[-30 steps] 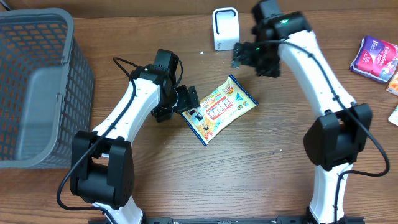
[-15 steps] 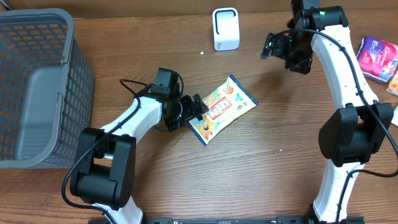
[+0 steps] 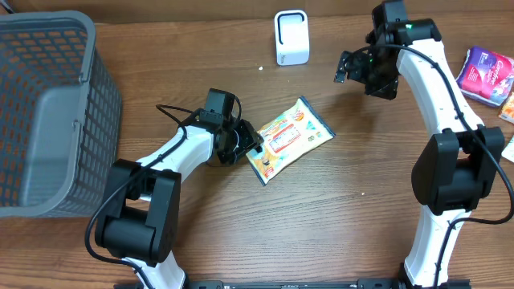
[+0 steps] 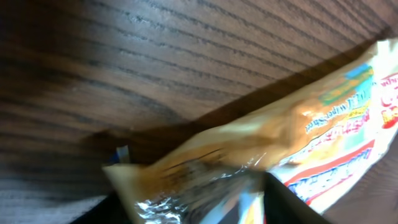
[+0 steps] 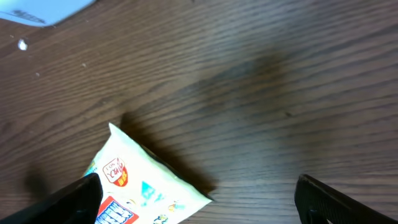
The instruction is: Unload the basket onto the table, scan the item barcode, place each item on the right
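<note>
The item is a yellow snack packet [image 3: 291, 136] lying flat mid-table, printed side up. My left gripper [image 3: 245, 144] sits low at its left end. The left wrist view shows the packet [image 4: 280, 130] with its crumpled foil edge filling the gap between the dark fingers [image 4: 289, 205], so the left gripper [image 4: 186, 208] is closing on it. My right gripper [image 3: 353, 68] hovers above the table to the upper right, open. Its wide jaws frame bare wood and the packet's top corner [image 5: 143, 186]. The white scanner [image 3: 291, 37] stands at the back edge.
A grey mesh basket [image 3: 48, 112] fills the left side. Purple and orange packets [image 3: 484, 74] lie at the right edge. In the right wrist view a corner of the scanner [image 5: 43, 11] shows at the top left.
The left gripper slid onto the packet's left end and began closing on it, nudging it slightly. The right arm swung right, away from the scanner, and is still moving.
</note>
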Controlling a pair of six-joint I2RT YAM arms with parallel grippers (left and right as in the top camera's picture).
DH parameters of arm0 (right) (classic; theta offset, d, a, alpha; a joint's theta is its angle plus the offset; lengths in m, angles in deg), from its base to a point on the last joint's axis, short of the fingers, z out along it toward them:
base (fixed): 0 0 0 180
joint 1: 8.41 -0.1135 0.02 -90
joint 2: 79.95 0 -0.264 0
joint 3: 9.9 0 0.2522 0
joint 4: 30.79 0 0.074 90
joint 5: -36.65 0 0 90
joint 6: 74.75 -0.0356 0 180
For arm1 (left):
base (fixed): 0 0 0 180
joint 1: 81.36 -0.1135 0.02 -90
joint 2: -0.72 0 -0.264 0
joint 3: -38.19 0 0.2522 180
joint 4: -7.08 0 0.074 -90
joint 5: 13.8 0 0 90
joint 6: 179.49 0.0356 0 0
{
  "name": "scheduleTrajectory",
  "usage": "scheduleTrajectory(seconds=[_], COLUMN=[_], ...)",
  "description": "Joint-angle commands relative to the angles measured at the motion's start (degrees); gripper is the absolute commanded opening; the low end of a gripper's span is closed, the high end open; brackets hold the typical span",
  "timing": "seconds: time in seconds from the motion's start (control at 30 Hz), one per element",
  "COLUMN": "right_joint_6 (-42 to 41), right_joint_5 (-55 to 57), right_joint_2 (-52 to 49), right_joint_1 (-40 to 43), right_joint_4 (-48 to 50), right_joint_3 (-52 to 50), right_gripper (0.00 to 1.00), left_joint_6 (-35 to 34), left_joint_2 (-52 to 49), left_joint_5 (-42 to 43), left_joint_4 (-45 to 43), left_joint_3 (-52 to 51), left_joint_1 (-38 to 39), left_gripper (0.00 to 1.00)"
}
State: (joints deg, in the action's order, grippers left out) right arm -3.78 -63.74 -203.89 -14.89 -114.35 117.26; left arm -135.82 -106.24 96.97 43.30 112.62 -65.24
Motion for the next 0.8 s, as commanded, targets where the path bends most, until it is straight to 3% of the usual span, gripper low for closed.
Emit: scheduleTrajectory(seconds=[0.0,0.07,0.13,0.17,0.33,0.43,0.57,0.77], right_joint_6=[1.77,1.75,1.73,1.75,1.75,3.96,4.57,4.52], right_joint_5=[-3.69,-4.31,-5.18,-5.86,-7.13,-7.93,-8.15,-7.23], right_joint_2=[0.55,0.55,0.55,0.55,0.55,0.55,0.55,0.55], right_joint_1=[-0.22,-0.22,-0.22,-0.22,-0.26,-0.26,-0.26,-0.24], right_joint_4=[2.21,3.74,6.14,7.04,8.09,7.82,7.74,8.83], right_joint_3=[-3.26,-5.46,-8.57,-9.81,-11.17,-11.17,-11.17,-11.17], right_gripper=[0.98,0.96,0.93,0.91,0.91,0.9,0.9,0.86], left_joint_6=[-0.83,-0.83,0.04,0.07,3.23,6.14,9.11,10.82], left_joint_2=[-2.1,-2.1,-2.1,-2.1,-2.01,-1.99,-1.99,-1.99], left_joint_5=[-1.51,-1.73,-1.88,-1.81,0.33,0.2,-4.74,-23.3], left_joint_4=[-0.24,-0.22,-0.2,-0.15,0.63,5.62,17.94,42.45], left_joint_3=[-0.52,-0.52,-0.5,-0.5,0.24,3.17,11.1,31.93], left_joint_1=[0.37,0.31,0.31,0.31,0.24,-0.04,-1.11,-1.9], left_gripper=[0.35,0.26,0.06,0.04,0.04,0.04,0.04,0.04])
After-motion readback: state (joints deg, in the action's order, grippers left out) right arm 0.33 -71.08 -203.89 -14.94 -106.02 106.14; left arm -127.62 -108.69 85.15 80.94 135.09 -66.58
